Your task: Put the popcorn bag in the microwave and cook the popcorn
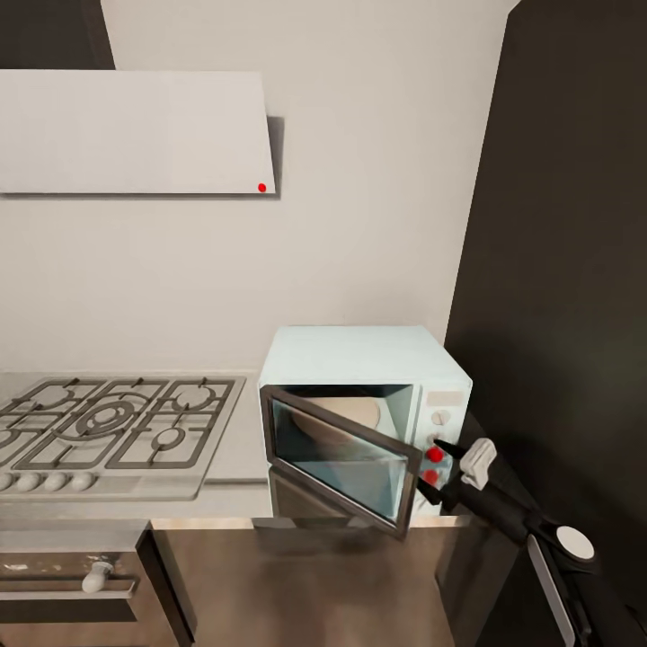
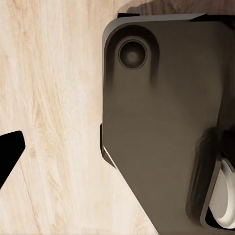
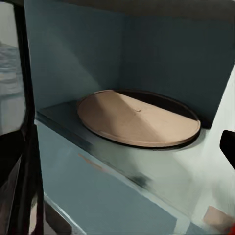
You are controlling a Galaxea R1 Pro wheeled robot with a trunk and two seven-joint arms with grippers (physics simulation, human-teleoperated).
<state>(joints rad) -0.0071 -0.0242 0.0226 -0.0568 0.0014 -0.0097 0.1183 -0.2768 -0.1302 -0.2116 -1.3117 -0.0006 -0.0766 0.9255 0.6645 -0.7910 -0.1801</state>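
Your microwave (image 1: pixel 359 377) sits at the worktop's (image 1: pixel 235 467) right end, its door (image 1: pixel 346 463) swung out past the front edge, and a dark tall cabinet (image 1: pixel 557 270) stands close on its right. The turntable (image 3: pixel 139 117) lies bare. Your right claw (image 1: pixel 447 460) is by the control panel; whether it is released or clenched you cannot tell.

A steel gas hob (image 1: pixel 112 429) is seen at 9 o'clock, a white extractor hood (image 1: pixel 135 132) at 11 o'clock, and a dark tall cabinet (image 1: pixel 566 225) at 3 o'clock.
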